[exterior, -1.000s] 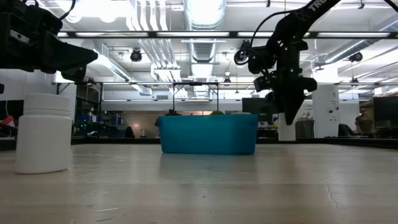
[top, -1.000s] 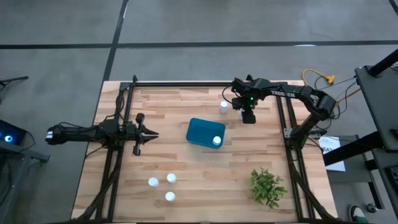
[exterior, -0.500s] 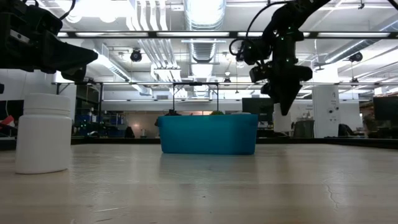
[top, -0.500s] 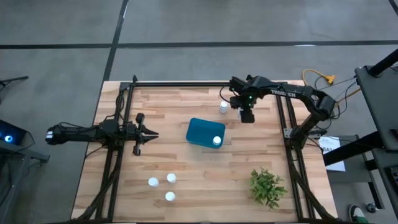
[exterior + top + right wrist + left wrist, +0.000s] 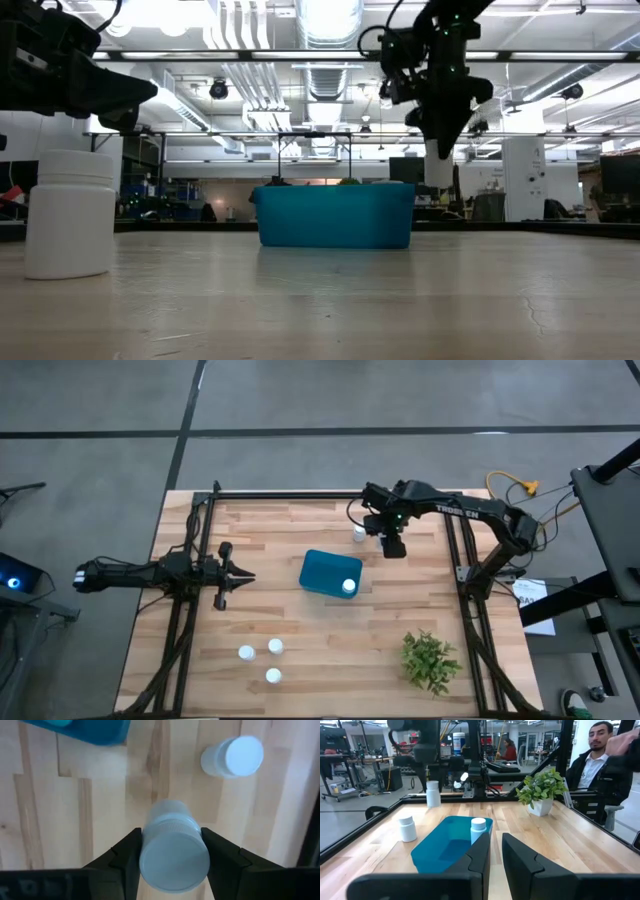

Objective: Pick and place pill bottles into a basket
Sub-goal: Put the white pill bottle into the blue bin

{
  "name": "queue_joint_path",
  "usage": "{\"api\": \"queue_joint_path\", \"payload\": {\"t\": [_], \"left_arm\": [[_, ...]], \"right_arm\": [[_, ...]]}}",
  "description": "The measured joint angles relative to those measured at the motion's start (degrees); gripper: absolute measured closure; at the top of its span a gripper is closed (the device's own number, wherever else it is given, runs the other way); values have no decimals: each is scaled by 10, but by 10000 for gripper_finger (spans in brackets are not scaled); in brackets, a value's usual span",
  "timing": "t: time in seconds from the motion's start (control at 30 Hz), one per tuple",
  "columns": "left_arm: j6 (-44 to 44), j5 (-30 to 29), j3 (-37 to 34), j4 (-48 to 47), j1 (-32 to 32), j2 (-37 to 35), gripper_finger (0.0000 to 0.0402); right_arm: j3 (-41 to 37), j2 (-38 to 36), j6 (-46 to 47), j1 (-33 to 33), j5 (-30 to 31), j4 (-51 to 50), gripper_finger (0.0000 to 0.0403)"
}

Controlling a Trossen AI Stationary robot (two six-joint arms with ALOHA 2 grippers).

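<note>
My right gripper point(image 5: 392, 544) hangs over the table's far part, right of the basket, shut on a white pill bottle point(image 5: 174, 855). That bottle also shows in the low view point(image 5: 438, 170). The teal basket point(image 5: 322, 570) sits mid-table with one bottle point(image 5: 348, 586) standing in it. Another bottle point(image 5: 358, 533) stands on its base on the wood just left of my right gripper. Three more bottles point(image 5: 264, 657) stand near the front left. My left gripper point(image 5: 243, 575) waits shut at the left, pointing level at the basket. My right gripper pinches the bottle's upper end, around the cap point(image 5: 147, 845), between its two fingers point(image 5: 125, 857). The fingers come from above and point down, one on each side. The bottle hangs upright below them point(image 5: 433, 793), lifted clear of the table.
A small green plant point(image 5: 430, 660) stands at the near right corner. Black frame rails point(image 5: 300, 494) run along the far, left and right edges. A person point(image 5: 600, 757) sits beyond the table in the left wrist view. Bare wood lies between basket and plant.
My right gripper has risen and drifted toward the table's left, closer to the basket. It has stayed shut on the bottle, which has gone up with it, upright.
</note>
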Motion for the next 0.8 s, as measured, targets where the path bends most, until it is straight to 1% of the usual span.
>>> {"api": "queue_joint_path", "payload": {"t": [0.13,0.3,0.47,0.8], "left_arm": [[0,0,0,0,0,4,369],[0,0,0,0,0,10,369],[0,0,0,0,0,15,369],[0,0,0,1,0,16,369]], "right_arm": [[29,0,4,13,1,-15,244],[68,0,14,32,24,-48,244],[100,0,19,53,28,-63,244],[118,-1,23,86,28,-71,244]]}}
